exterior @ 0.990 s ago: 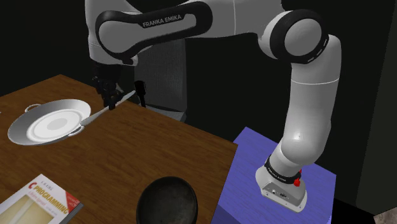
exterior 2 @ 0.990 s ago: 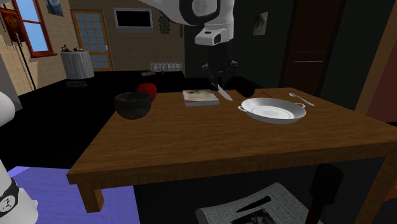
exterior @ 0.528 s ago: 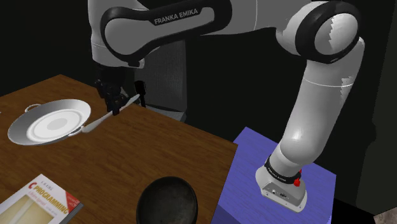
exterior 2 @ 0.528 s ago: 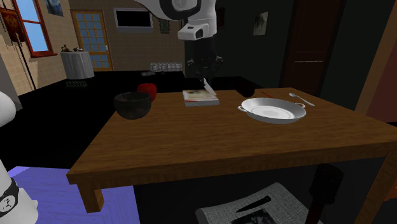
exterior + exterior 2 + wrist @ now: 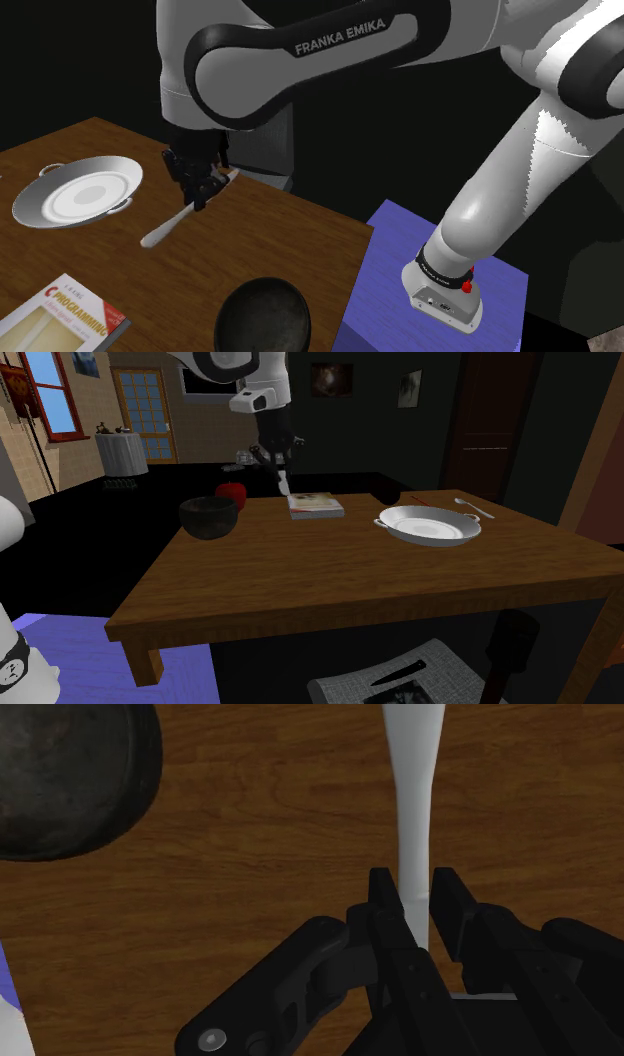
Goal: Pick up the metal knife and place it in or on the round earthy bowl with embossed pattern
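Note:
My black gripper point(image 5: 205, 187) is shut on a pale silver knife point(image 5: 170, 224), held above the wooden table point(image 5: 250, 235) with its blade slanting down. In the wrist view the fingers point(image 5: 385, 904) clasp the knife point(image 5: 413, 794), which reaches out over the wood. The second exterior view has the gripper point(image 5: 279, 468) and knife point(image 5: 283, 481) hanging in the air between the book and the bowl. The dark round bowl point(image 5: 263, 318) stands near the table's front edge in the shoulder view; the bowl point(image 5: 208, 516) is to the left of the gripper in the second exterior view, and its rim point(image 5: 70, 779) appears off to one side of the fingers.
A white two-handled dish point(image 5: 78, 190) point(image 5: 427, 524) rests on the table. A book point(image 5: 60, 318) point(image 5: 314, 504) lies flat, a red apple point(image 5: 232, 494) sits behind the bowl, and a spoon point(image 5: 468, 505) lies past the dish. The purple stand point(image 5: 430, 280) borders the table.
The arm has carried the knife away from the white dish toward the dark bowl: rightward in the shoulder view, leftward past the book in the second exterior view.

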`<state>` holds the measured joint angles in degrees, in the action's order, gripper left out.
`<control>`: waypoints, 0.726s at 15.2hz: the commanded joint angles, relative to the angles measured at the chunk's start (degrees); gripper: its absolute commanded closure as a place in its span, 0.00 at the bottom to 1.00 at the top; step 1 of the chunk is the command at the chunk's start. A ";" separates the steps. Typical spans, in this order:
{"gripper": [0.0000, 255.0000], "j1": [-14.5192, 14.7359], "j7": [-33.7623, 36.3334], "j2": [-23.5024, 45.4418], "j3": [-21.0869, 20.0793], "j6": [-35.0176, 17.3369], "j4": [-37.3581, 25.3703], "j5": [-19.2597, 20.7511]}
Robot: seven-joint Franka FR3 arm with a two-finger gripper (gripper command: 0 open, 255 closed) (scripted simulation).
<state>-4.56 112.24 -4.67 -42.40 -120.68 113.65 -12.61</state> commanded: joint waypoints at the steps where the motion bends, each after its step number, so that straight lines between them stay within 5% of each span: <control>1: 1.00 0.83 0.04 -3.50 -0.28 -0.27 2.89 -2.60; 11: 1.00 9.03 3.50 -20.58 -1.14 1.69 14.10 -13.90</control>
<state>3.31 115.49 -23.04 -43.85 -119.58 126.47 -25.17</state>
